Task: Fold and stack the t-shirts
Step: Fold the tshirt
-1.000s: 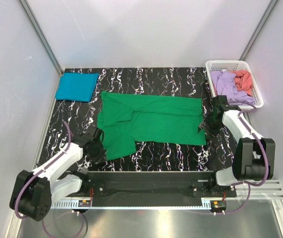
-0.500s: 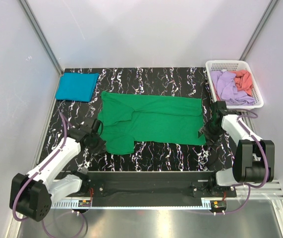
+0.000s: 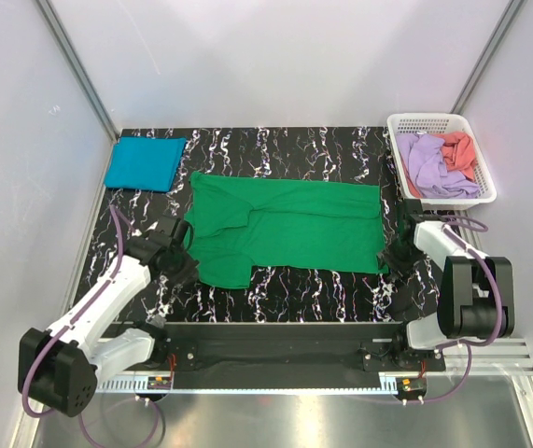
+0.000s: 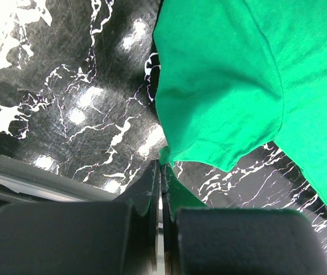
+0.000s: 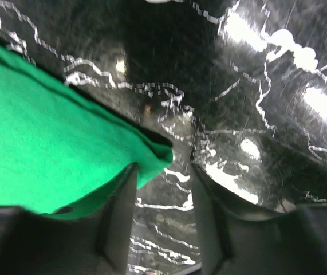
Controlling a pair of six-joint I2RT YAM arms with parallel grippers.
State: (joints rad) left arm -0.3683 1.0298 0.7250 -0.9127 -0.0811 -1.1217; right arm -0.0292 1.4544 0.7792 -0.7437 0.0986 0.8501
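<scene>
A bright green t-shirt lies spread across the middle of the black marbled table. My left gripper is shut on the shirt's near-left corner, with the cloth pinched between the jaws. My right gripper is open at the shirt's near-right corner, which lies between the fingers just above the table. A teal-blue t-shirt folded to a rectangle sits at the far left corner. Lilac and coral shirts lie crumpled in the basket.
A white lattice basket stands at the far right corner of the table. White walls close in the table on the left, right and back. The arm bases and a black rail run along the near edge.
My left gripper has risen and moved slightly away from me, lifting the shirt's near-left corner. My right gripper has slid a little nearer along the shirt's right edge to the near-right corner.
</scene>
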